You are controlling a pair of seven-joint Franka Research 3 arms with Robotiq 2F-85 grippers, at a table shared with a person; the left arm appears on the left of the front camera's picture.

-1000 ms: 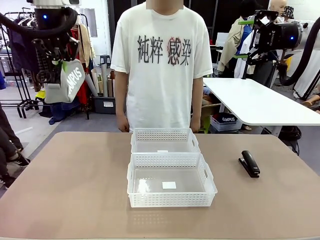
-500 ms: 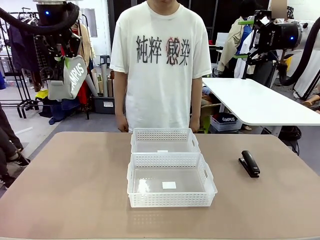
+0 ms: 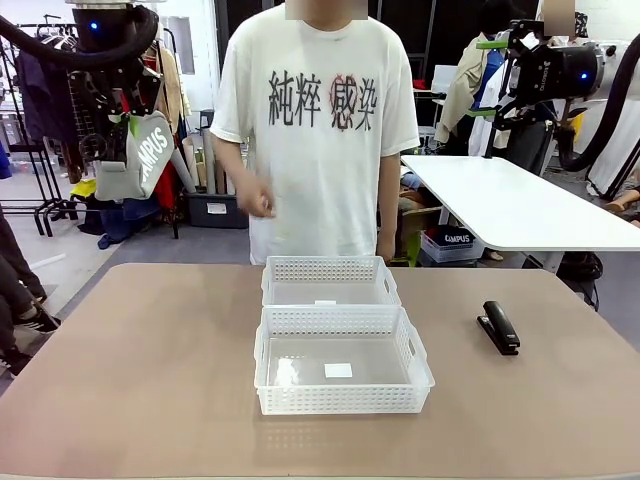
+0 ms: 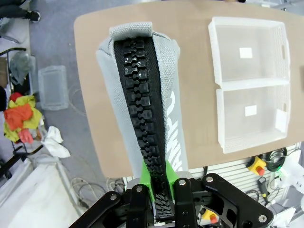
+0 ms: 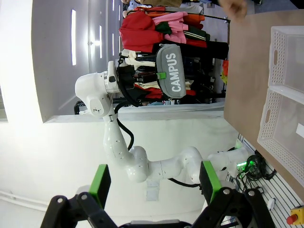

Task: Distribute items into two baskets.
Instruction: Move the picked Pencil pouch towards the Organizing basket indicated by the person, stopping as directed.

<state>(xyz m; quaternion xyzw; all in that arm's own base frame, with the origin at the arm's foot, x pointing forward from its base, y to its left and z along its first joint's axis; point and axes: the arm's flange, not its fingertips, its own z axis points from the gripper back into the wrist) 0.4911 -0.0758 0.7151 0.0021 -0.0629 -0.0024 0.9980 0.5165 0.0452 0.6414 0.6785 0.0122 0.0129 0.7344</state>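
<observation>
My left gripper [image 3: 127,112] hangs high above the table's far left corner, shut on the grey zip pouch [image 3: 140,160] with white "CAMPUS" lettering, which dangles below it. In the left wrist view the pouch [image 4: 142,104] runs up from the shut gripper [image 4: 159,183], black zipper facing me. Two white lattice baskets, the near basket [image 3: 340,398] and the far basket [image 3: 330,268], sit end to end at the table's middle with no items in them. The black stapler [image 3: 499,327] lies on the table to their right. My right gripper [image 5: 154,180] is open, raised at the upper right [image 3: 490,78].
A person in a white T-shirt stands at the far edge behind the baskets, one hand [image 3: 258,200] raised at waist height. The brown table [image 3: 150,380] has free room left and right of the baskets. A white table [image 3: 500,200] stands behind on the right.
The left gripper still holds the pouch and has barely moved. The person's hand has lifted from the side to waist height. The right arm has not moved.
</observation>
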